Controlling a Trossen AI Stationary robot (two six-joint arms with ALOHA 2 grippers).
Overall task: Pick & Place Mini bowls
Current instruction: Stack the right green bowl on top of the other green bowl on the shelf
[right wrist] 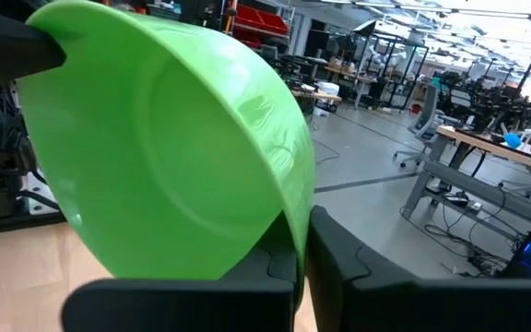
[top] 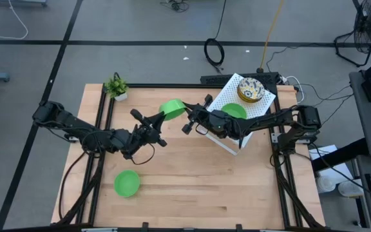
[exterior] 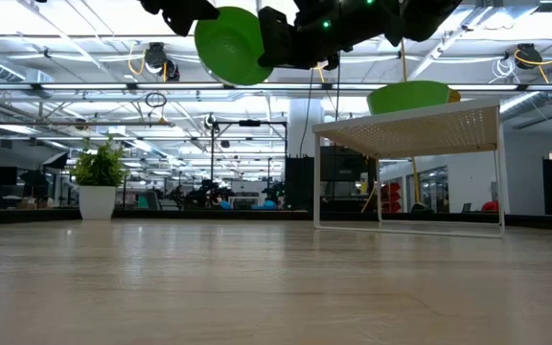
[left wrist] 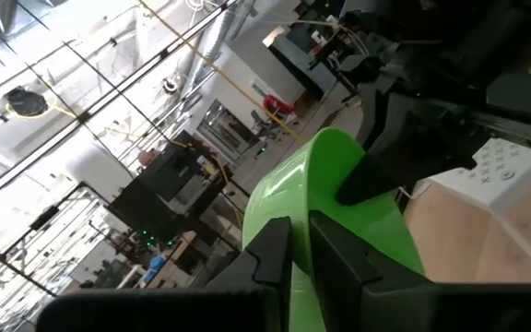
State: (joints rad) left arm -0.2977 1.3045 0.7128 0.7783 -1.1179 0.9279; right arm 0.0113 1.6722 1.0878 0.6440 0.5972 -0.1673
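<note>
- We are holding the plain bright green round plastic mini bowl (top: 171, 107) aloft between both grippers.
- Right gripper (right wrist: 302, 242) is pinching its rim; left gripper (left wrist: 300, 242) is clamping the opposite rim.
- We are judging one gripper should release before the other pulls.

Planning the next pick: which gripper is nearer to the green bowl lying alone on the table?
Left. The left gripper is up-right of that green bowl, closer than the right gripper, which is farther right beside the white rack.
</note>
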